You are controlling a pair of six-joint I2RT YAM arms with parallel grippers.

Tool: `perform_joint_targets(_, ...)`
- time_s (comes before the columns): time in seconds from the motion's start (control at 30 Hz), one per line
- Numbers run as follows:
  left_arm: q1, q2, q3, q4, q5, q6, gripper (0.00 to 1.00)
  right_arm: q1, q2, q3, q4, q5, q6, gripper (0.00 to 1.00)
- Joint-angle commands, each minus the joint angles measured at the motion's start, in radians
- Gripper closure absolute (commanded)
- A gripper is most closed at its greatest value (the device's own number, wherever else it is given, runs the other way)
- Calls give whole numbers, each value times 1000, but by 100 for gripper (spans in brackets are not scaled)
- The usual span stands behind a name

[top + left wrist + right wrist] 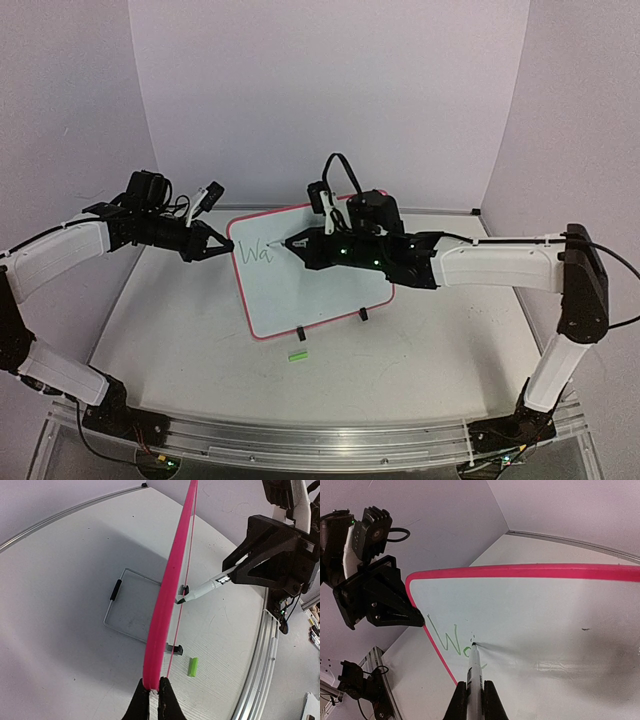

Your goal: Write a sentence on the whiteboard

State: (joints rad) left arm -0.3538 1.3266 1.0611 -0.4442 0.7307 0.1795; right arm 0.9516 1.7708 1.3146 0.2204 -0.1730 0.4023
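The whiteboard [320, 285] stands tilted on the table, with a red-pink frame [170, 590] and a glossy white face [545, 610]. My left gripper [228, 246] [153, 681] is shut on the frame's left edge. My right gripper [302, 243] [475, 685] is shut on a white marker [474, 667] [202, 588]. The marker's dark tip touches the board face. Of the sentence [258, 251] [445, 639], only the green letters "Wa" show, near the board's upper left; the tip sits just right of them.
A green marker cap [296, 356] [193, 666] lies on the table in front of the board. Two black clip feet [300, 333] hold the board's lower edge. A wire stand [130, 605] lies behind the board. Purple walls close in the back and sides.
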Motion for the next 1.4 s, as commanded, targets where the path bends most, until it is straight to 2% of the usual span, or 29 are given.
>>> perform_joint_targets(0.0,-25,14,11,-31,-25,31,100,0,17,43,24,25,10,100)
perform_joint_targets(0.33,-27,17,11,-31,-25,32,100,0,-43,-11,24,127,13,100)
perform_joint_targets(1.37,-28,18,11,-33,-27,33,100,0,-24,-59,6,112,47,100)
